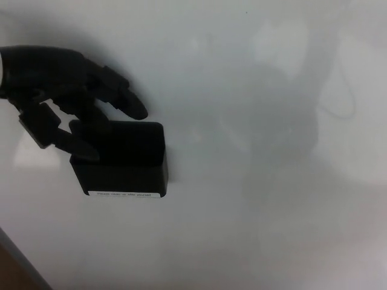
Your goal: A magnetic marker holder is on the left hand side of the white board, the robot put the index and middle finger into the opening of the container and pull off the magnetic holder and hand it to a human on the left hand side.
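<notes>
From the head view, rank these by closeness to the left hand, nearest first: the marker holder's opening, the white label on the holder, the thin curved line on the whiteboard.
Measured from the left hand:
1. Marker holder's opening, directly below the fingertips, which overlap its top edge.
2. White label, along the holder's bottom edge, lower in the picture.
3. Thin curved line, far across the whiteboard, toward its right edge.

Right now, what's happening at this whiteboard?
The robot's left hand is at the top of a black magnetic marker holder that sits on the whiteboard. Its fingers are spread over the holder's upper edge and one seems to dip toward the opening, but nothing is clearly hooked yet. The holder looks flat against the board. The right hand is out of view, and no person shows.
</notes>
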